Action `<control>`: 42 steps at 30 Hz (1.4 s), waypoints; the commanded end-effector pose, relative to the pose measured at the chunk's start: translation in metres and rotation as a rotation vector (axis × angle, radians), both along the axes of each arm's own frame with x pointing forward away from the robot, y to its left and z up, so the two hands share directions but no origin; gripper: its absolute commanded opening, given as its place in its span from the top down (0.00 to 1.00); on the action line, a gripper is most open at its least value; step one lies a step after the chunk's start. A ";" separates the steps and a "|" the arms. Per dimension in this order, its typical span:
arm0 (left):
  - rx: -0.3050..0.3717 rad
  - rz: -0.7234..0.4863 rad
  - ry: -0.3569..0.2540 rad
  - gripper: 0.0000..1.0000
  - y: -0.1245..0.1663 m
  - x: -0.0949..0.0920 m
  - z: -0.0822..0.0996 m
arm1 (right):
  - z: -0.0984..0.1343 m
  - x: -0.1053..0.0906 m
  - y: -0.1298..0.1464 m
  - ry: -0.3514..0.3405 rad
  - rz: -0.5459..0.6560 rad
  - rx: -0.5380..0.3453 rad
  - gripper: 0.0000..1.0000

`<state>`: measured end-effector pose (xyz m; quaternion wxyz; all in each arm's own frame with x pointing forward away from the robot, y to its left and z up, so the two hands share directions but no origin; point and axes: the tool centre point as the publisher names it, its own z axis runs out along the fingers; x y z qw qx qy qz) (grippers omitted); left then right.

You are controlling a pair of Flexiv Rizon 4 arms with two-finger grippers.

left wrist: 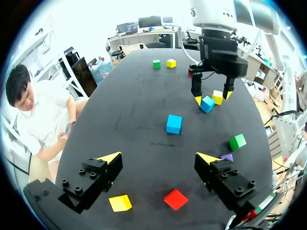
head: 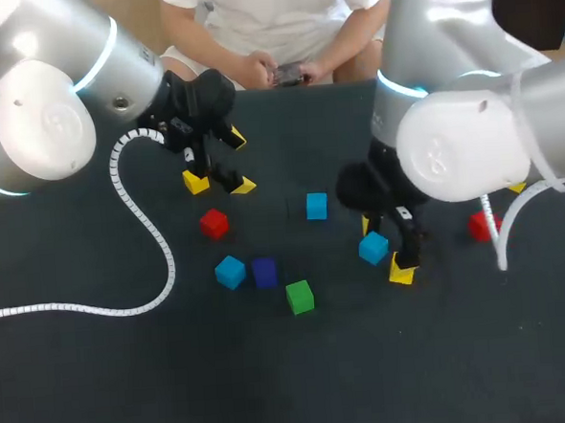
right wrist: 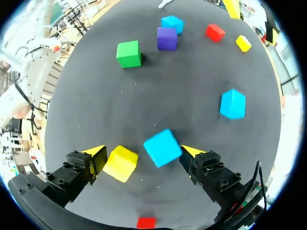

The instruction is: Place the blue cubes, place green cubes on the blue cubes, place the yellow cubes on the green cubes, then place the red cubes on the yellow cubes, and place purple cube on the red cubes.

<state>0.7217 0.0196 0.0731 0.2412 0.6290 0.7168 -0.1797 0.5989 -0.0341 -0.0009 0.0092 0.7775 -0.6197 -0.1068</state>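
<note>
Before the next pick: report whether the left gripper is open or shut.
Open. The left gripper shows its yellow tips wide apart, gripping nothing.

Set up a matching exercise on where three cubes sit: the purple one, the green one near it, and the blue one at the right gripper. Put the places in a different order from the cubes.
Things
1. purple cube
2. green cube
3. rightmost blue cube

Places
A. between the open jaws of the right gripper, next to a yellow cube
B. close beside another blue cube
C. of the three, nearest the robot's own side of the table

Pairs: 1-B, 2-C, 3-A
</note>
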 end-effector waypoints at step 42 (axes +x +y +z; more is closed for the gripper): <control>-0.001 -0.002 0.000 0.00 0.001 0.000 0.000 | 0.002 0.023 0.026 -0.025 -0.028 0.212 0.00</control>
